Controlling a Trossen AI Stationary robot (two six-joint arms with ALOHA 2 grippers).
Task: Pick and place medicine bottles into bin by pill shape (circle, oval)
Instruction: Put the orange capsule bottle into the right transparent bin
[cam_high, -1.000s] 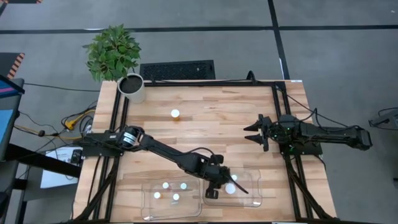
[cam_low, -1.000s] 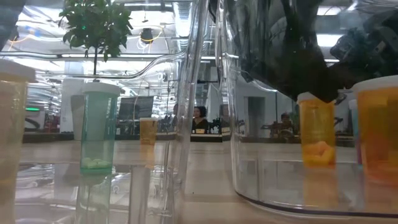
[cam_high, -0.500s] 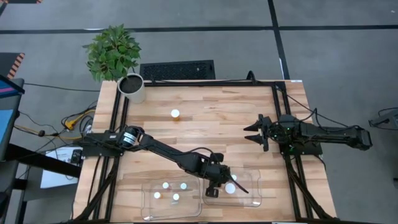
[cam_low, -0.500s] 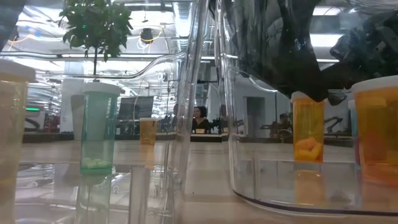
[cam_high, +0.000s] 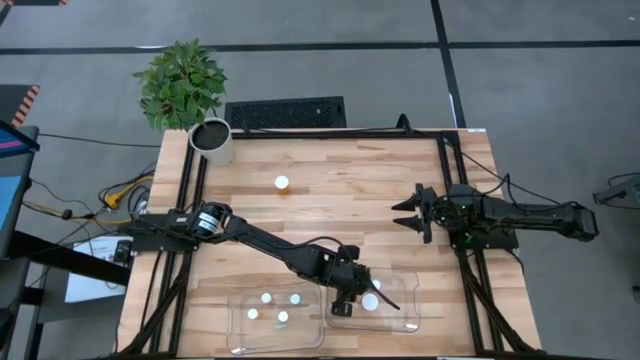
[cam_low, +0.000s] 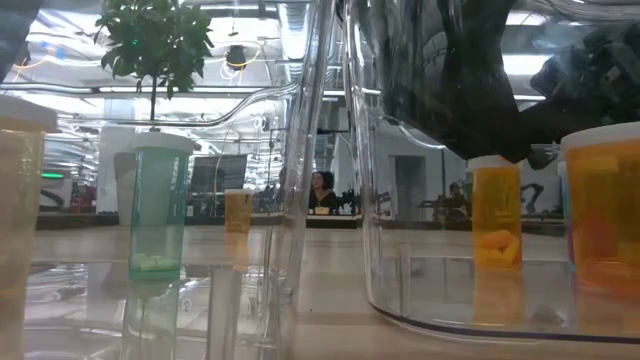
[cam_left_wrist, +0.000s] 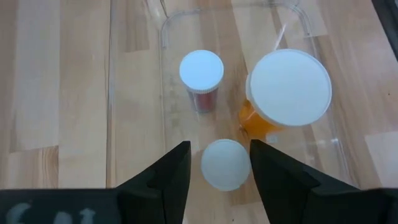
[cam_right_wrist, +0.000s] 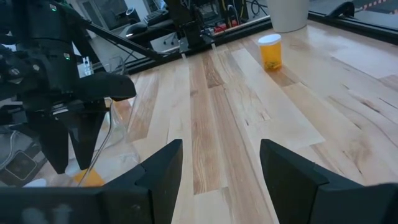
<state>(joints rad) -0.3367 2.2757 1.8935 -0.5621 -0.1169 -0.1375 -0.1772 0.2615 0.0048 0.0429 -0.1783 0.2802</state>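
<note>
Your left gripper (cam_high: 352, 291) hangs over the right-hand bin (cam_high: 408, 318) at lower centre of the high view, fingers spread either side of a small white-capped bottle (cam_left_wrist: 225, 163) standing inside (apparently just dropped there). The right gripper (cam_high: 408, 217) waits, fingers parted, at the bench's right.
</note>
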